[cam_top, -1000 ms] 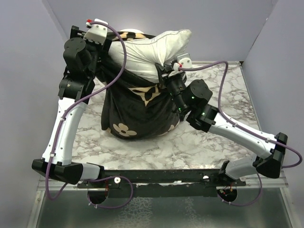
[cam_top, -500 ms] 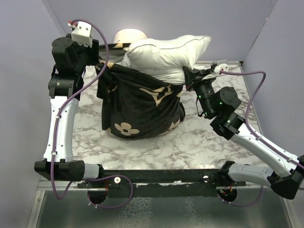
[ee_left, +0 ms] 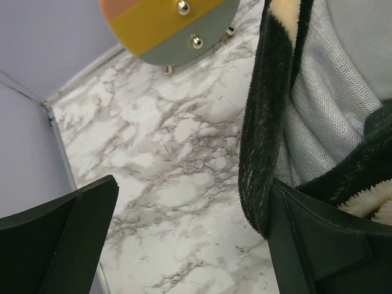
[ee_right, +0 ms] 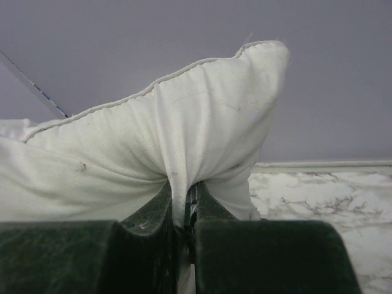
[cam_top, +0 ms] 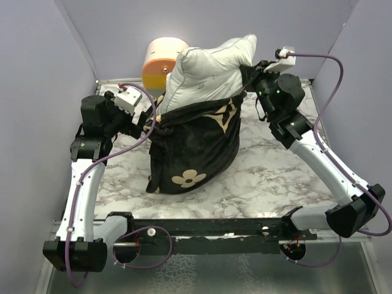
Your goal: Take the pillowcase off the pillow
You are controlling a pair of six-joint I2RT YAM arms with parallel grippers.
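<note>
Marble tabletop [cam_top: 263, 177] w/ plain lavender walls [cam_top: 214, 18]

Half in pillowcase [cam_top: 196, 147], pillow [cam_top: 208, 67]; cylinder [cam_top: 160, 58] behind.

Pillowcase [ee_left: 257, 141], right side of the left wrist view: black cloth with a thick, fuzzy, matt pile, and grey knit-textured cloth right behind it. Pillow [ee_right: 202, 122] is smooth white woven cloth, creased, with a corded seam along its edge. Table [ee_left: 165, 177] is marble-patterned, smooth, faintly glossy. Cylinder [ee_left: 177, 24], top centre, looks matt, with shiny metal studs [ee_left: 184, 7].
</note>
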